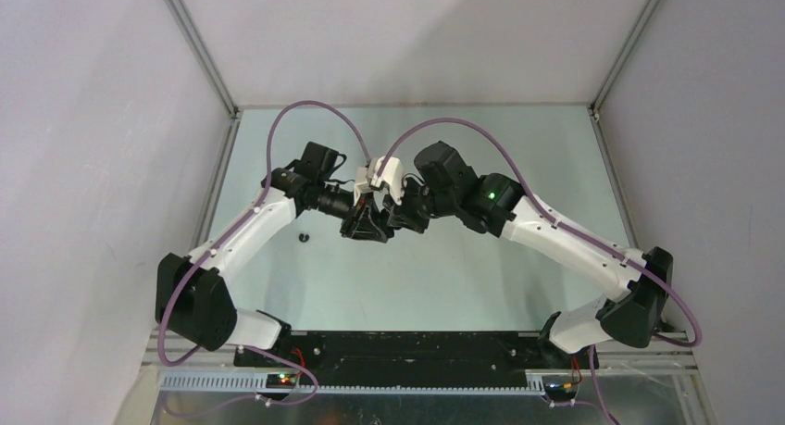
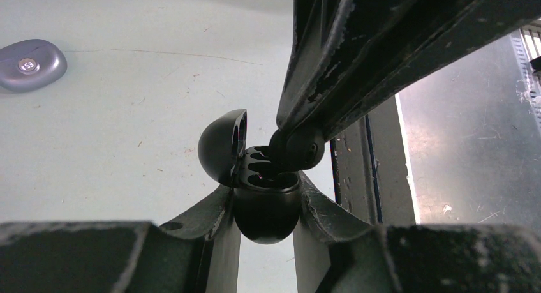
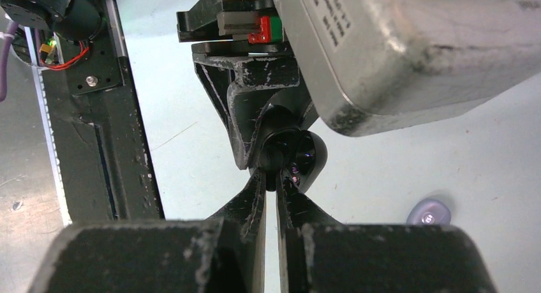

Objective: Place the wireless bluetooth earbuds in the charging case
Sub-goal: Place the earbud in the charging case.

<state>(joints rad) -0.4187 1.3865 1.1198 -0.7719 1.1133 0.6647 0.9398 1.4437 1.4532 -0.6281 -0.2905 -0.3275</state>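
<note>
The left tool is closed on the charging case, whose lid is swung open. The right tool is pinched almost shut on a black earbud, which is pressed into the case's open mouth. A pale purple earbud is seen lying well apart on the desk.

- The left tool and the right tool meet tip to tip over the middle of the pale green worktop.
- A small dark object lies on the worktop near the left arm.
- Purple cables arch over both arms.
</note>
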